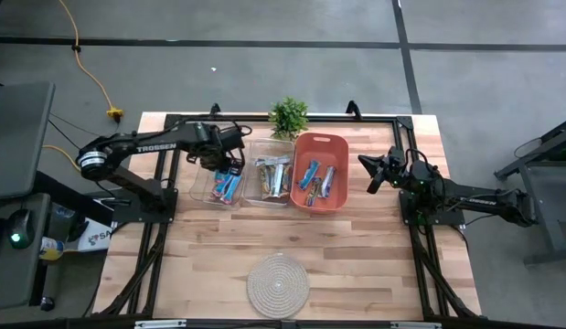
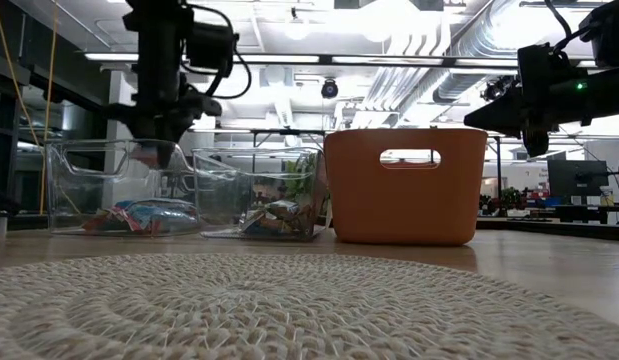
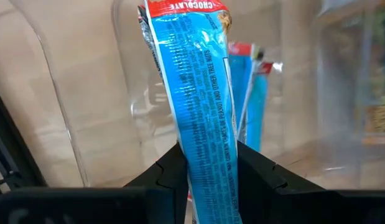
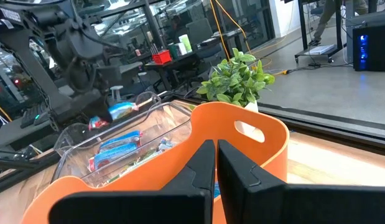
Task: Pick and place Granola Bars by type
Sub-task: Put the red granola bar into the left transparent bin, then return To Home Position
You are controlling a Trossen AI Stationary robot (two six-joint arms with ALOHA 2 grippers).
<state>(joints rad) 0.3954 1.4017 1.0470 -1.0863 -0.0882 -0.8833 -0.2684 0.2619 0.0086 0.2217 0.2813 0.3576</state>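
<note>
A blue granola bar hangs clamped in the left gripper over the left clear bin, where other blue bars lie. Beside it stand a second clear bin and the orange basket, both holding bars. The right gripper, closed and empty, waits near the basket.

The blue granola bar runs off the left wrist view at both ends (its lower end runs between the left gripper's fingers). The orange bin hides its contents in the low view.
</note>
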